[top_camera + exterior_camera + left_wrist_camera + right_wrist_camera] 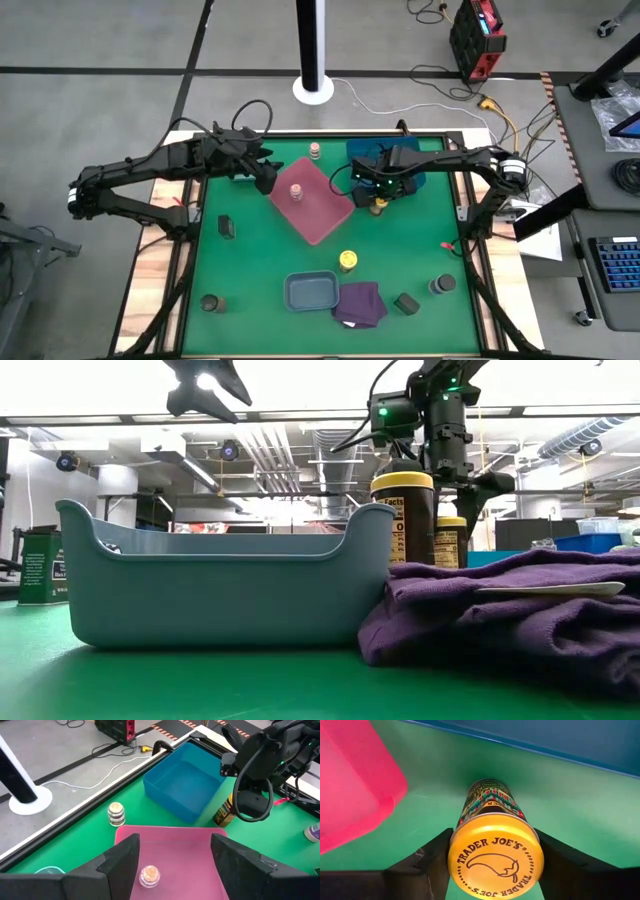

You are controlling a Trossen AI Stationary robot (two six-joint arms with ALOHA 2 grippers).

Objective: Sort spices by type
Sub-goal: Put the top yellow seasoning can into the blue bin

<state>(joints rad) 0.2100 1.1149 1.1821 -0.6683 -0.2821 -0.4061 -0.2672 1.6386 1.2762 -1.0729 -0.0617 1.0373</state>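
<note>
The yellow-lidded spice jar (494, 851) sat upright between the right gripper (379, 203)'s fingers, clamped at the lid, long axis vertical, lid facing the wrist. It stood just off the blue tray (432, 160)'s near edge, beside the pink tray (325, 215). The left gripper (175, 862), spread wide, hovered high off the pink tray's back-left side.

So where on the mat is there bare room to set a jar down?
Bare mat lies between the pink tray and the grey tray, on the left. It is crowded where the right gripper meets the blue tray.
</note>
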